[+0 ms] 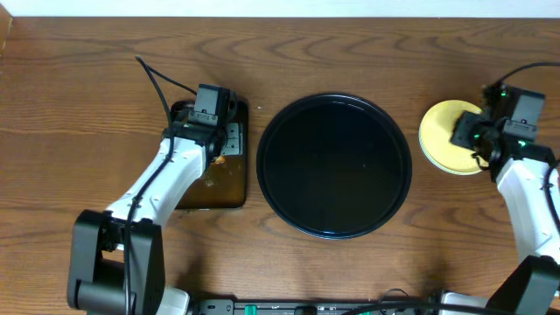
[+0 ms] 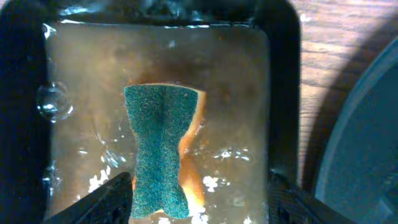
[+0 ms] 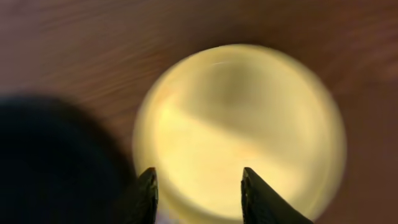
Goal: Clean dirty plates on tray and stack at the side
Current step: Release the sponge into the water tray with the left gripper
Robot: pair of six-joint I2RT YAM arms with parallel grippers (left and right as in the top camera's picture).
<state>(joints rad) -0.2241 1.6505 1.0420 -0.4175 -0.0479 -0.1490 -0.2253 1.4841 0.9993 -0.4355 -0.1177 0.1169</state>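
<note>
The large round black tray (image 1: 333,166) sits mid-table with nothing on it. The pale yellow plate (image 1: 444,138) lies on the wood to its right, and it looks clean in the blurred right wrist view (image 3: 242,124). My right gripper (image 1: 465,131) hangs above the plate, open and empty (image 3: 198,180). The blue-white plates are not visible. My left gripper (image 1: 220,140) is open (image 2: 200,186) over a green-and-orange sponge (image 2: 157,149), which lies in brownish liquid and sits close to the left finger.
The sponge rests in a smaller rectangular black tray (image 1: 210,194) left of the round tray; its rim shows in the left wrist view (image 2: 283,93). The round tray's edge (image 2: 367,143) is just to its right. A cable runs along the back left.
</note>
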